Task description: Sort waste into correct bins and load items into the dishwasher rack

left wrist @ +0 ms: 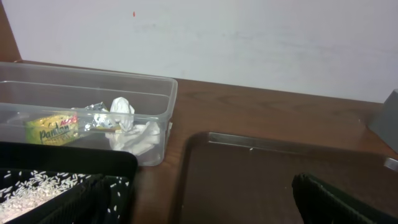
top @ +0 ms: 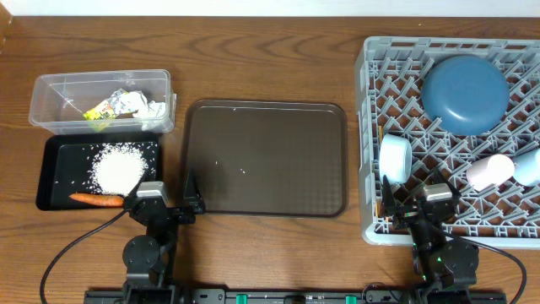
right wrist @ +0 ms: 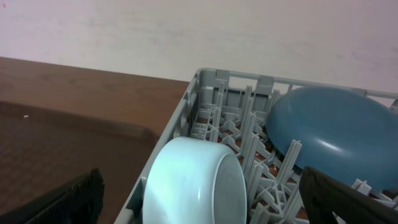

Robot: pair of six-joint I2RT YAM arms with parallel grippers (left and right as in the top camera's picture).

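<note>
Starting at the far left, one clear tub (top: 44, 95) sits at the far side of the table. It holds one yellow snack wrapper (top: 101, 110) and white tissue (top: 145, 106) (whether that is one wad or two cannot be told). Just near of the tub lies one black tray (top: 52, 169) with one heap of rice (top: 118, 167) and one carrot (top: 97, 200) along its near edge.

The left gripper (top: 164, 201) sits at the near right corner of the black tray with its fingers (left wrist: 336, 202) spread wide and nothing between them. The left finger is over that corner, close to the right end of the carrot and the near edge of the rice. The right finger is over the near left edge of the brown serving tray (top: 266, 156). The tub and its contents lie far of this gripper and well apart from it.

One brown serving tray fills the centre and carries only a few stray white specks (top: 243, 171).

The right gripper (top: 419, 203) is at the near left corner of the one dishwasher rack (top: 371, 127). Its fingers (right wrist: 62, 202) are also spread wide and grip nothing. One pale-blue bowl (top: 395, 156) stands on its side against the pegs, just far of the gripper and in line with the gap between the fingers. One blue dish (top: 464, 93) leans in the far part of the rack. One pink cup (top: 489, 171) and one light-blue cup (top: 530, 166) lie side by side to the right.
</note>
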